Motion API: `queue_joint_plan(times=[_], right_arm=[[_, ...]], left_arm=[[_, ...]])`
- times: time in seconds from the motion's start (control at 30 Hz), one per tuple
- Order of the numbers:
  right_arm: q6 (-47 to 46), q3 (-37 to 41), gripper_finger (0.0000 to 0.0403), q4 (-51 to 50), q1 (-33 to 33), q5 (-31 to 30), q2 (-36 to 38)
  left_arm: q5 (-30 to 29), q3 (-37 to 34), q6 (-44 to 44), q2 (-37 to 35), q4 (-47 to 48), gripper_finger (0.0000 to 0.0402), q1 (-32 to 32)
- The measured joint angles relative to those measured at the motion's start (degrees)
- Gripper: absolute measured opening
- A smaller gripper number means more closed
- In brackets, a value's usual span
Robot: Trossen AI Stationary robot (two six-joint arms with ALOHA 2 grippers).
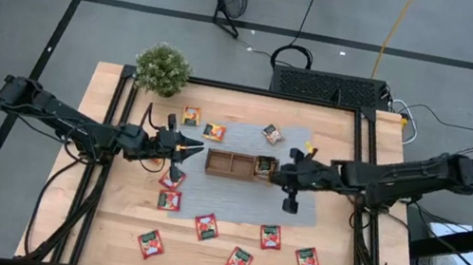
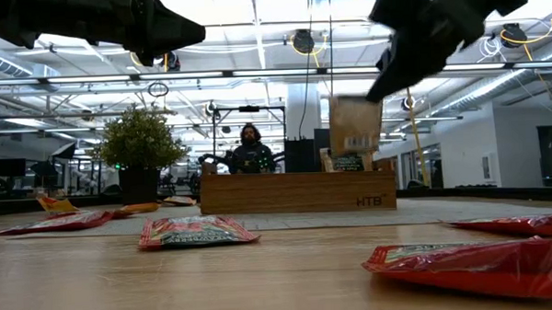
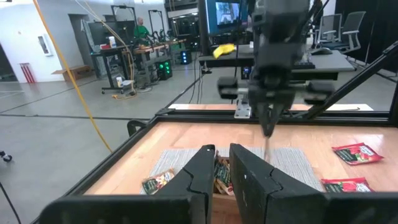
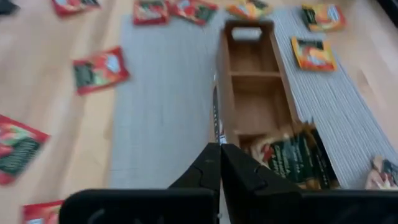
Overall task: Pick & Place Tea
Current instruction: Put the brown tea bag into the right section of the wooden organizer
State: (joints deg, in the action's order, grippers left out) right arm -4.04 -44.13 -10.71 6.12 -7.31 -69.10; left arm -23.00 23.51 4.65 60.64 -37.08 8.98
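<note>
sachet [image 2: 354, 125]: on edge, likely upright, above tray [image 2: 296, 192] | right fingers [image 4: 219, 152]: closed, holding sachet | left fingers [image 3: 222, 169]: slightly apart, hold unclear

"HTB" in small dark letters on the front wall of the wooden tray [image 2: 296, 191], lower right of its face, centre of the low view, print on tea sachets [image 2: 194, 232] too small to read

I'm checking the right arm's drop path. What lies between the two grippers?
The wooden tray on the grey mat lies between left gripper and right gripper in the high view.
</note>
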Motion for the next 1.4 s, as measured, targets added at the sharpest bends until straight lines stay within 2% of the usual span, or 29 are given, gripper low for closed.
queue_joint_plan(times=[0.2,0.47,0.57,0.7,1.17,1.4], right_arm=[[1.5,1.0,0.0000,2.5,-4.6,-0.2,-4.6],[1.8,1.0,0.0000,3.1,-7.1,-0.4,-5.5],[0.9,1.0,0.0000,1.6,-7.3,-1.4,-5.5],[0.2,1.0,0.0000,-0.4,-7.2,-6.6,-5.5],[-0.9,1.1,0.0000,0.3,-7.2,-6.3,-9.7],[-0.9,1.1,0.0005,2.7,-7.1,-6.1,-8.8]], left_arm=[[0.0,0.0,0.0,0.0,0.0,0.0058,0.0],[0.0,0.0,0.0,0.0,0.0,0.0058,0.0],[0.0,0.0,0.0,0.0,0.0,0.0058,0.0],[0.0,0.0,0.0,0.0,0.0,0.0058,0.0],[0.0,0.0,0.0,0.0,0.0,0.0058,0.0],[0.0,0.0,0.0,0.0,0.0,0.0058,0.0]])
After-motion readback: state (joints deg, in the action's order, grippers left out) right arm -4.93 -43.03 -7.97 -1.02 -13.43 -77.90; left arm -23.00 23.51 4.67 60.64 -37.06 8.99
